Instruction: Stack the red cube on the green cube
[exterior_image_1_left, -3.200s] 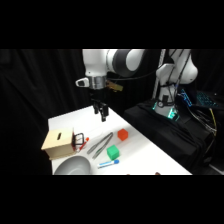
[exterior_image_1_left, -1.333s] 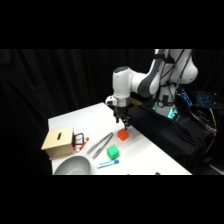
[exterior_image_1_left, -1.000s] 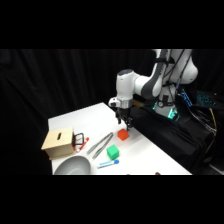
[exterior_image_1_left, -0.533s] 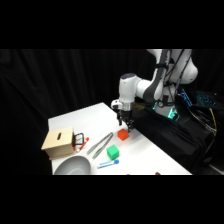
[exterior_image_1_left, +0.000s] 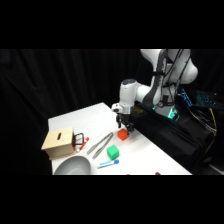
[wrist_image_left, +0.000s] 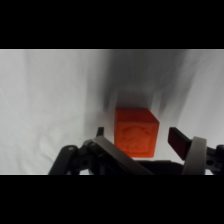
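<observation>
The red cube (exterior_image_1_left: 123, 134) rests on the white table (exterior_image_1_left: 80, 117) near its right edge. My gripper (exterior_image_1_left: 124, 125) hangs low right over it. In the wrist view the red cube (wrist_image_left: 134, 131) fills the middle, an embossed face towards the camera. My gripper (wrist_image_left: 137, 139) is open there, one dark finger on each side of the cube with a gap at both. The green cube (exterior_image_1_left: 113, 150) sits on the table a short way nearer the front, apart from the red one.
Metal tongs (exterior_image_1_left: 100, 145) lie left of the green cube. A tan box (exterior_image_1_left: 59, 142) with a slot stands at the left, a small black object (exterior_image_1_left: 78, 140) beside it. A grey bowl (exterior_image_1_left: 72, 165) and a blue-tipped stick (exterior_image_1_left: 109, 163) lie at the front.
The arm has swung from above the table's middle to the right and come down over the red cube. Both cubes stayed in place.
</observation>
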